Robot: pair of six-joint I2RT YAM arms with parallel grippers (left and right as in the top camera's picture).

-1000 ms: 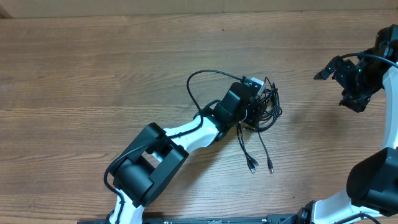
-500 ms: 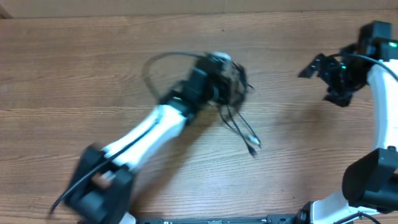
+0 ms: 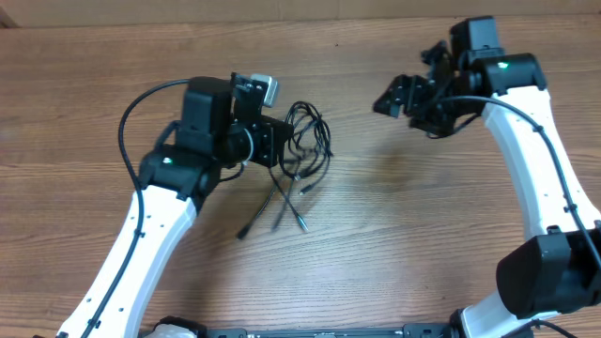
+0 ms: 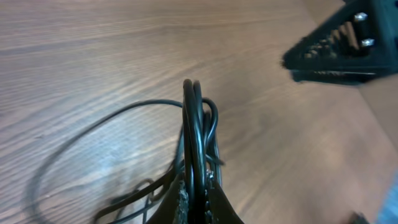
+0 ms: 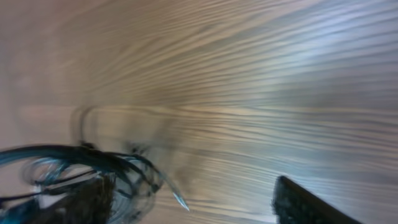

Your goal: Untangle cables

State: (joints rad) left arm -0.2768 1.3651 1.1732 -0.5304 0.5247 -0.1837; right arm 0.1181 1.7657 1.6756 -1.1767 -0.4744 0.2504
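Observation:
The cables (image 3: 308, 143) are a tangled bundle of thin black cords, and my left gripper (image 3: 280, 146) is shut on one side of it. Loose ends with small plugs (image 3: 301, 225) trail from the bundle toward the table's near side. In the left wrist view two cable loops (image 4: 194, 124) stand pinched between my closed fingers (image 4: 217, 208). My right gripper (image 3: 413, 108) hovers open to the right of the bundle, apart from it. The right wrist view is blurred: the cables (image 5: 81, 160) lie at lower left, and one finger (image 5: 305, 205) shows at lower right.
The wooden table (image 3: 394, 235) carries nothing else. A thicker black arm cable (image 3: 131, 117) arcs off my left arm on the left. My right arm (image 3: 535, 150) runs down the right side.
My left arm swung left and back across the table, shutting on the cable bundle and carrying it along. My right gripper moved left toward the bundle.

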